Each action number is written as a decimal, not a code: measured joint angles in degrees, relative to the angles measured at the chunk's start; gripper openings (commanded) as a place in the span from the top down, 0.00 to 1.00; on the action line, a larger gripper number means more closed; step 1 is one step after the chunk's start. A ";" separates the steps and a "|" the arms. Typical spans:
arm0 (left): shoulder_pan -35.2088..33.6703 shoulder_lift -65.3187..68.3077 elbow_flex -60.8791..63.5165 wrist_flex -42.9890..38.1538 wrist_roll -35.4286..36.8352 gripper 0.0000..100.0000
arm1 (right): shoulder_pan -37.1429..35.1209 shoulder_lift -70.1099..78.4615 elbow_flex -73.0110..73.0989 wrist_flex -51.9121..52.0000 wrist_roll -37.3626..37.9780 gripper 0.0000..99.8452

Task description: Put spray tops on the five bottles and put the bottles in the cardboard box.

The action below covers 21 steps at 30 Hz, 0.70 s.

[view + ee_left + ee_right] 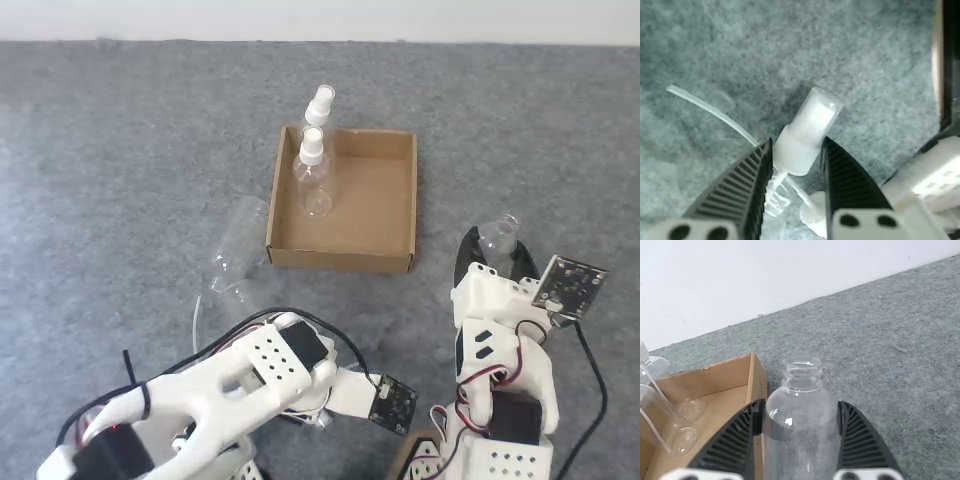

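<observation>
Closest to the high camera, the left arm [230, 385] is seen bent low over the grey carpet [100, 150], and the right arm [500, 340] is stretched forward beside it. Farther out, the cardboard box [340, 258] is set open on the carpet. One capped bottle [314, 185] is kept in the box's far left corner. A second capped bottle [320, 105] is placed just behind the first, inside the box. A clear bottle [238, 248] is laid on its side just beside the left wall. An uncapped bottle [801, 420] is clamped between the jaws of the right gripper [800, 415], near the box's right front corner. The left gripper [796, 145] is closed around a white spray top [805, 132], and a thin tube [705, 107] is seen lying on the carpet beside one finger.
</observation>
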 measured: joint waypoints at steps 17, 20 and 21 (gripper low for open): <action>-5.63 -0.09 -15.65 14.51 4.40 0.99 | 0.00 0.00 0.00 0.00 0.00 0.95; -6.68 0.00 -17.67 15.12 6.77 0.99 | 0.00 0.00 0.00 0.00 0.00 0.95; -6.77 0.00 -18.02 15.12 7.56 0.99 | 0.00 0.00 0.00 0.00 0.00 0.95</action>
